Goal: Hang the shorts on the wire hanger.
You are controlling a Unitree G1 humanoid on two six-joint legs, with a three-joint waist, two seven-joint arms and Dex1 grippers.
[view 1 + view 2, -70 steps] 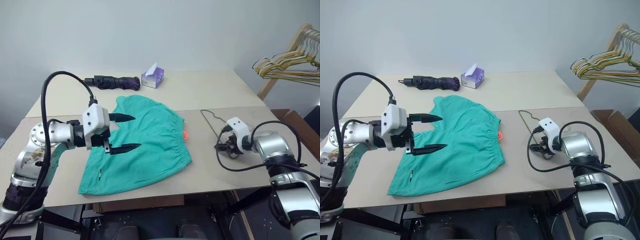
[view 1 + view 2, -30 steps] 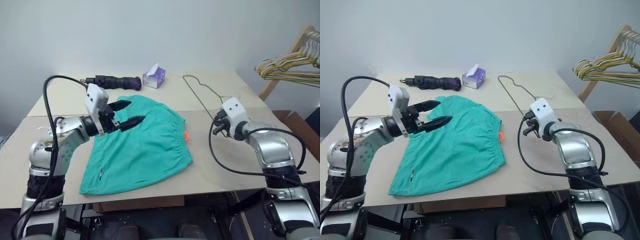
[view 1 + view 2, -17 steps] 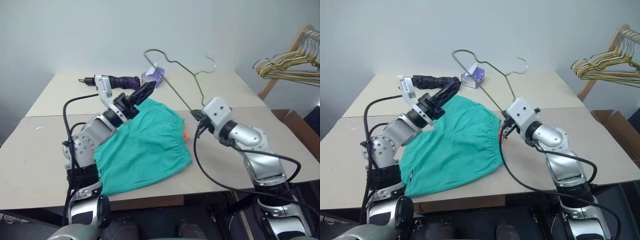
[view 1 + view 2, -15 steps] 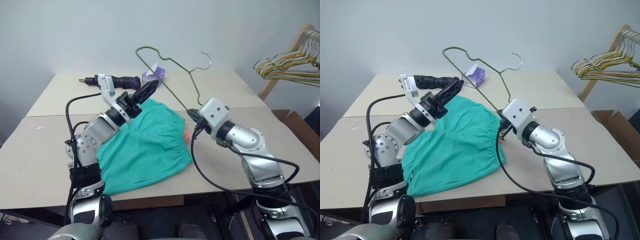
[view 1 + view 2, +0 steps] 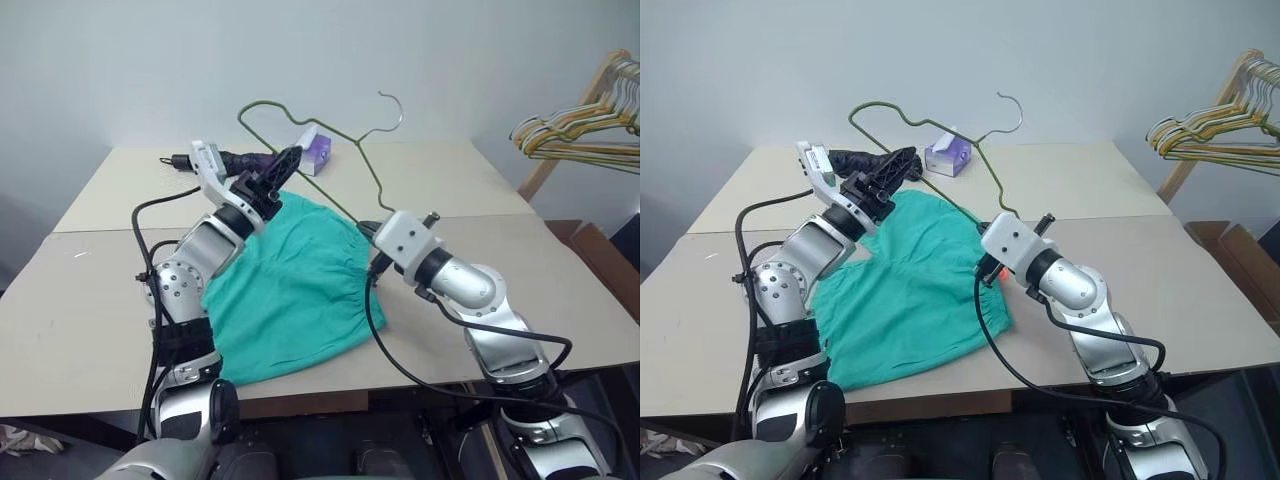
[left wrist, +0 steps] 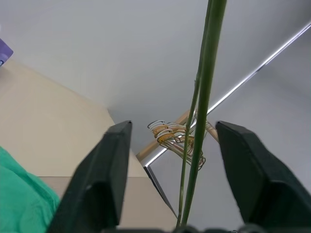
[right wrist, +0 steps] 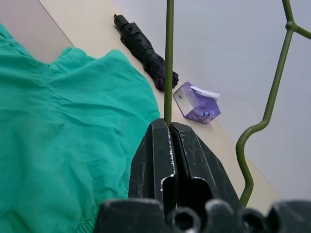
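Teal-green shorts [image 5: 295, 285] lie flat on the beige table [image 5: 80, 320], spread between my 2 arms, with the gathered waistband on the right side and a small orange tag [image 5: 999, 277] at that edge. My right gripper [image 7: 169, 127] has its 2 black fingers pressed together on one straight side of the wire hanger [image 5: 330, 125], clamped tight on the thin greenish-gold wire just above the waistband. That hanger stands raised off the table, tilted up and to the left over the far part of the shorts, its hook [image 5: 393, 108] in the air against the pale wall. My left gripper [image 6: 167, 174] reaches up toward the hanger's far left corner; its fingers [image 6: 104, 174] stand apart with the wire running between them, and neither pad touches it in the left wrist view. On the far side of the table a folded dark umbrella [image 7: 146, 56] lies near a small purple tissue box [image 7: 197, 103], both beyond the shorts. At the far right, off the table, a bunch of yellow, green and white hangers [image 5: 575, 125] hangs on a wooden frame [image 5: 560, 135].
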